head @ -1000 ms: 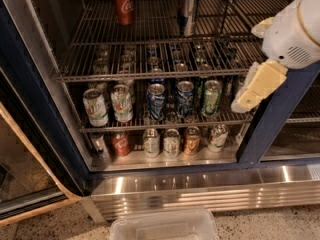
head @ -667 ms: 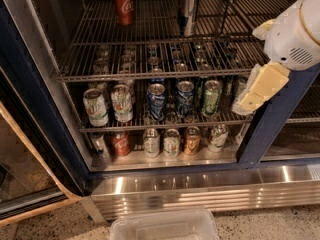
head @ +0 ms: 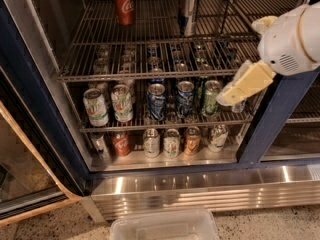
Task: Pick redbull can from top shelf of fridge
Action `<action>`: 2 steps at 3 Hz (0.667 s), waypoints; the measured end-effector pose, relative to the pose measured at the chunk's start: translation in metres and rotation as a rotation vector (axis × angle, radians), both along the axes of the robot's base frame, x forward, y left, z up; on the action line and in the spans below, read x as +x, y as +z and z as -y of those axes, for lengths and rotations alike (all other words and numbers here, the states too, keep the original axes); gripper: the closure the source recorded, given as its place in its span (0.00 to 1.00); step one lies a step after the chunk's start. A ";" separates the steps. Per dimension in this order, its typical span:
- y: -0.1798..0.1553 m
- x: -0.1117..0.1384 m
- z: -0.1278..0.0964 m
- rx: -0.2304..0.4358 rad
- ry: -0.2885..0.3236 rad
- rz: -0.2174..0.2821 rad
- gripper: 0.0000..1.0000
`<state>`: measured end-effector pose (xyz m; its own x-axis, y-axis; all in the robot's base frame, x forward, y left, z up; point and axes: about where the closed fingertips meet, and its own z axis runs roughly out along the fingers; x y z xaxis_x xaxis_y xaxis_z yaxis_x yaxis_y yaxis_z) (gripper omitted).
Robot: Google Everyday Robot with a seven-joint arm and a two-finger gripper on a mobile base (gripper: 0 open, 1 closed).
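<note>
The gripper (head: 231, 95) hung low at the right, its grip unreadable, while the redbull can (head: 189, 11) stood upright, up and left, on the top shelf (head: 150, 76).

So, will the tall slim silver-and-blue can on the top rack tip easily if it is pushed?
Probably yes: the redbull can stands upright, tall and narrow, on the thin bars of the top shelf, so a sideways nudge may topple it. Its smooth metal side likely slips in a light grip. The pincer hangs lower right, apart from it.
</note>
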<state>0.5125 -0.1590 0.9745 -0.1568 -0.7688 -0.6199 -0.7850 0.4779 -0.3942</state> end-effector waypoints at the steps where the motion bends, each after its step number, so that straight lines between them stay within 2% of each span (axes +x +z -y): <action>1: -0.004 0.028 -0.020 0.097 -0.028 0.083 0.00; 2: 0.013 0.066 -0.032 0.161 -0.092 0.187 0.00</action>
